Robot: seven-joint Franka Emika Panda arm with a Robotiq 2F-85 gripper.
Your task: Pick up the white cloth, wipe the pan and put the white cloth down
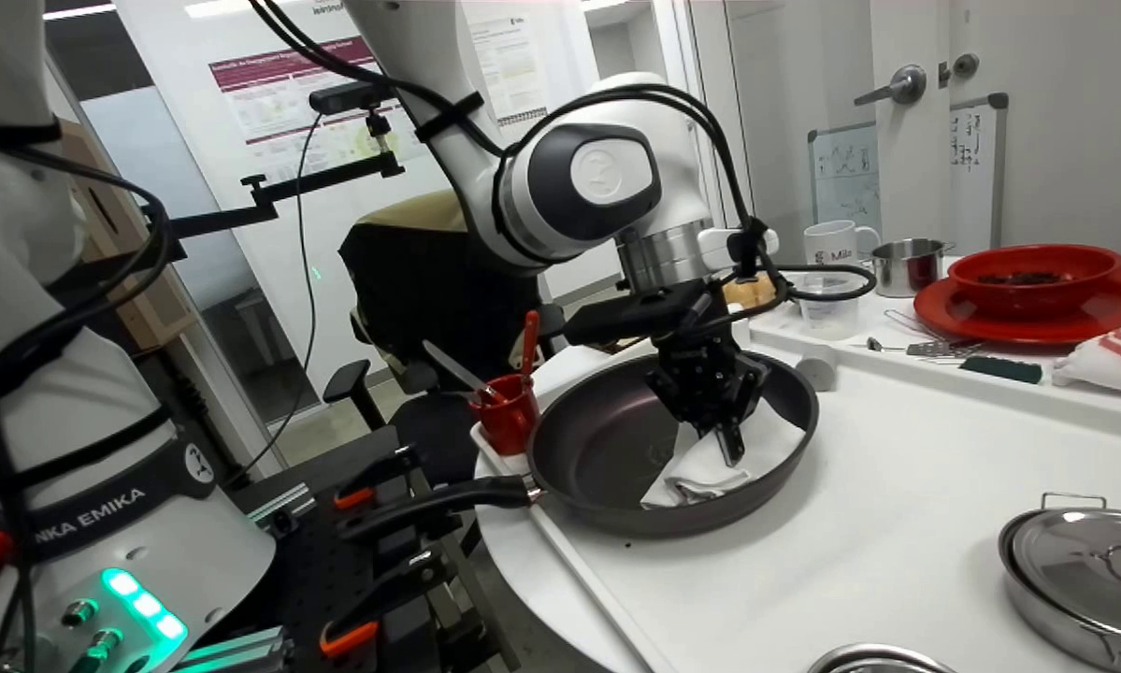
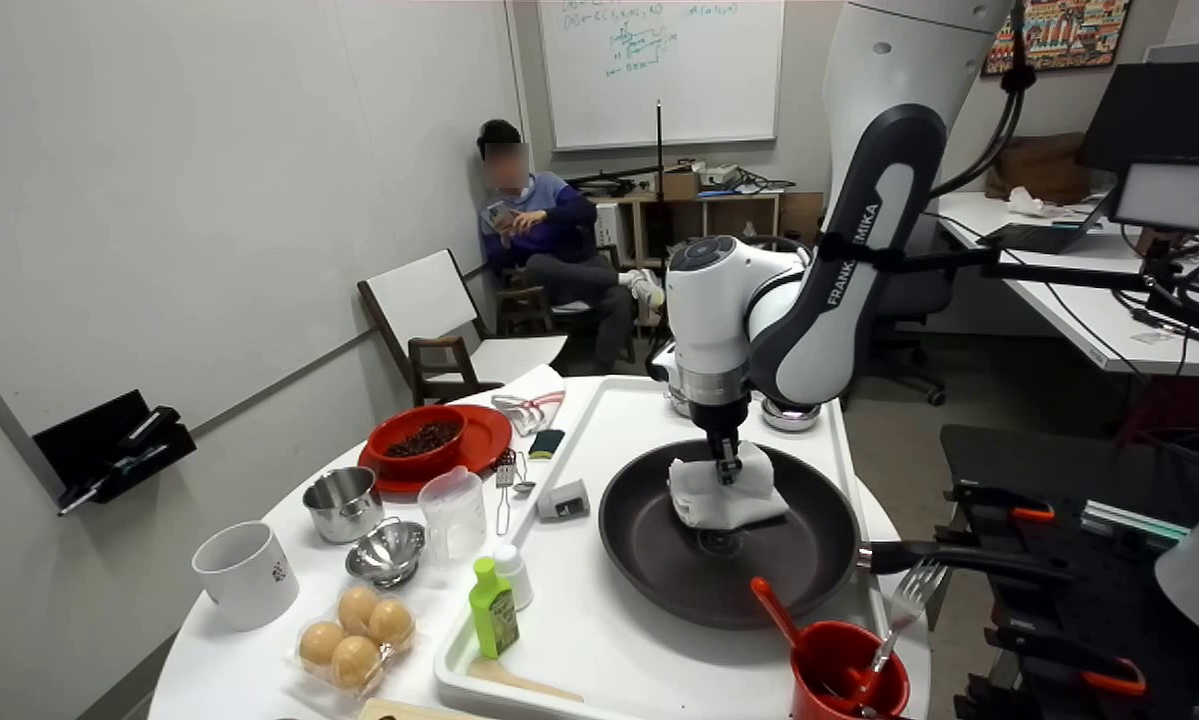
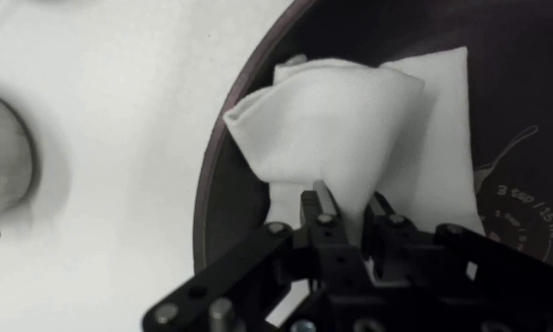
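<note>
Found white cloth [image 2: 704, 505] inside the pan [image 2: 794, 570], pinched by the gripper [image 2: 727, 468].
Observed gripper directed downward, clenched on a fold of the cloth. Noted cloth bunched and folded close to the rim [image 3: 201, 198], beside the printed mark [image 3: 525, 212] on the pan's floor. Recorded pan standing on white tray [image 2: 579, 600], with handle [image 1: 443, 500] reaching past the tray's edge. Logged red cup [image 1: 510, 428] near the pan and lidded steel pot [image 1: 1060, 598] well apart from it.

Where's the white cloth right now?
In the wrist view, the white cloth is inside the pan, near its left rim, pinched in the claw, just left of the printed markings.
</note>
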